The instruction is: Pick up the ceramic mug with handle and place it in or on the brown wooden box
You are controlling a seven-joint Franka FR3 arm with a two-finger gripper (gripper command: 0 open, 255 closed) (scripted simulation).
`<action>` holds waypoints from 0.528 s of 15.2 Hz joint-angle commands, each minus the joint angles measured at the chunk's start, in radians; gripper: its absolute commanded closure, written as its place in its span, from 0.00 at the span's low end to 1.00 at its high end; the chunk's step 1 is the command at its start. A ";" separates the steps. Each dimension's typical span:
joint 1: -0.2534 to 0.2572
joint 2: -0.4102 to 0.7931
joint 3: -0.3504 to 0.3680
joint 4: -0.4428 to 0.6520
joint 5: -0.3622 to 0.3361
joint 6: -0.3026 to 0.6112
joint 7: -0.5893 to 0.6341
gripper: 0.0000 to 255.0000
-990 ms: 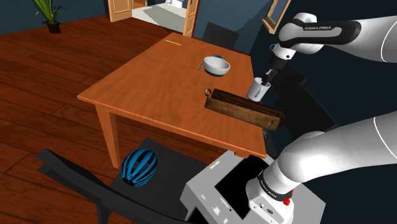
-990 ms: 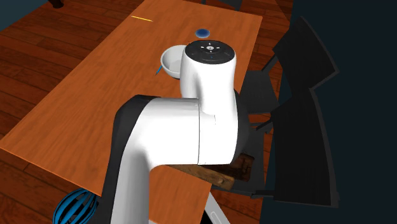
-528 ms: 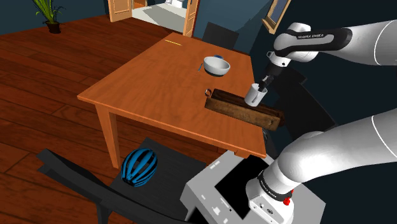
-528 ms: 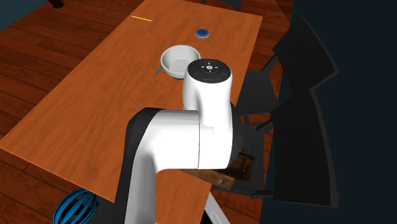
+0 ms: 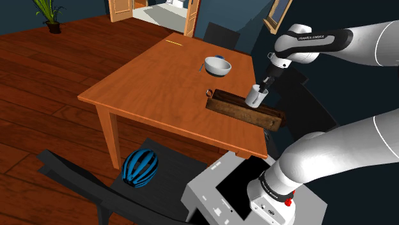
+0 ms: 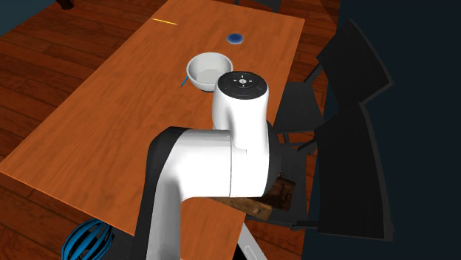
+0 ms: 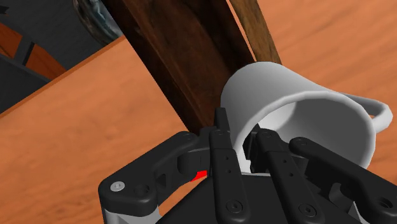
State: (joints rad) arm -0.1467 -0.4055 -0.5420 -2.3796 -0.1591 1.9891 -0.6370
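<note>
vs 1 s back: the mug (image 5: 257, 96) had come down a little from just above the box (image 5: 246, 110). vs 0.5 s back: practically no change. In the second exterior view the arm's (image 6: 222, 159) top joint likewise sat lower than 1 s ago and matched 0.5 s ago.

The gripper (image 5: 264, 85) was narrow, clamped on the mug's wall at the rim. In the wrist view one finger (image 7: 221, 137) was outside the white cup and the other inside. The mug was tilted, mouth toward the wrist camera, with its handle (image 7: 380, 114) on the side away from the box.

In the shoulder view the mug sat at the brown box's far long side, a bit right of its middle. In the wrist view it was over the box's lighter wall, with the dark trough just beside it. Whether it touched the box: couldn't tell.

The white bowl (image 5: 217, 64) stood on the counter, apart from the box, and its interior showed plain white.

Hidden: in the second exterior view the arm covered most of the box, leaving one end poking out. The blue helmet (image 5: 140, 167) on the black chair (image 5: 77, 182) was cut by that view's bottom edge.
</note>
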 commanded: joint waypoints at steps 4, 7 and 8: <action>0.000 0.000 0.000 0.000 0.000 0.000 0.000 0.00; 0.000 -0.009 0.006 0.027 0.000 -0.035 0.002 0.00; 0.000 -0.017 0.011 0.055 0.001 -0.071 0.003 0.00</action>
State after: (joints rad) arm -0.1486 -0.4157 -0.5378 -2.3443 -0.1598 1.9457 -0.6390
